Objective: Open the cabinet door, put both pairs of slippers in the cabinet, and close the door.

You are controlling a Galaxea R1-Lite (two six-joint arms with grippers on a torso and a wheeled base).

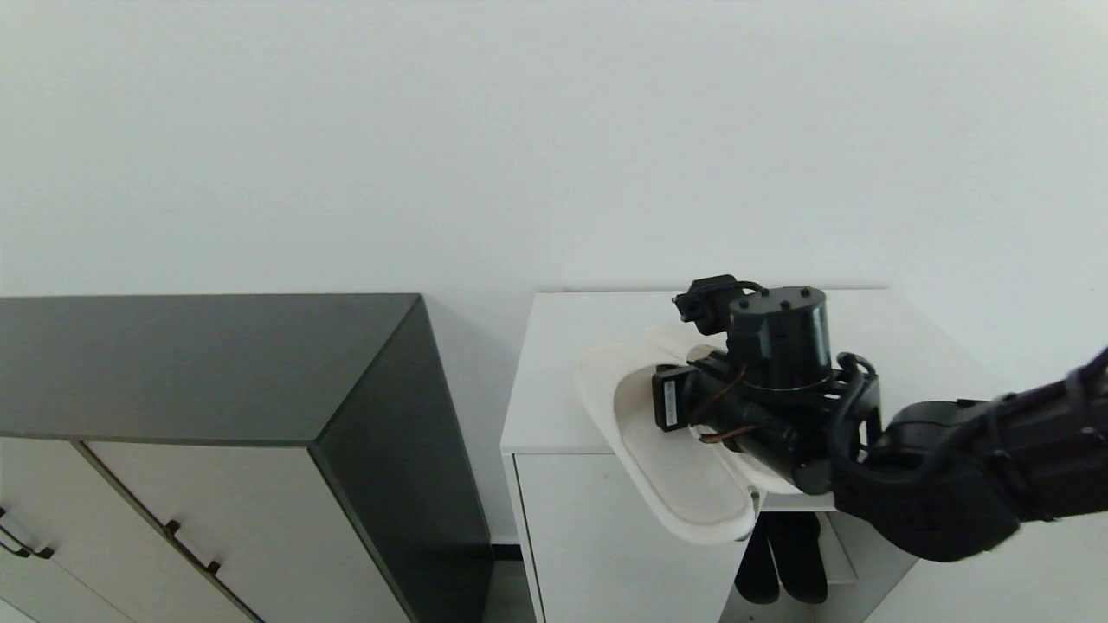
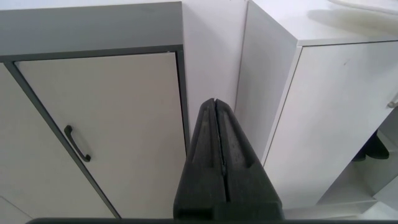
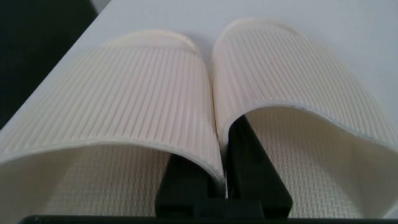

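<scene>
The right hand [image 3: 225, 183] is clamped on the pair of cream slippers [image 3: 149, 99]. The right wrist view shows the grip from close by: one black finger [image 3: 189, 186] sits inside each slipper, and the two inner strap walls are pinched together between them, with almost no gap left. The head view gives the place instead. The pair is held in the air over the white cabinet [image 1: 554, 372], toes toward the wall and heels jutting out past the front edge, with the arm coming in from the right.

Below the overhanging heels, the cabinet's right side stands open, and a pair of black slippers [image 1: 783, 562] lies inside on a shelf.

The left hand [image 2: 215, 109] is closed on nothing, its two fingers pressed flat together. It is low in front of the gap between the white cabinet and a grey-topped cabinet [image 2: 93, 28], whose pale door carries a dark handle [image 2: 78, 143].
</scene>
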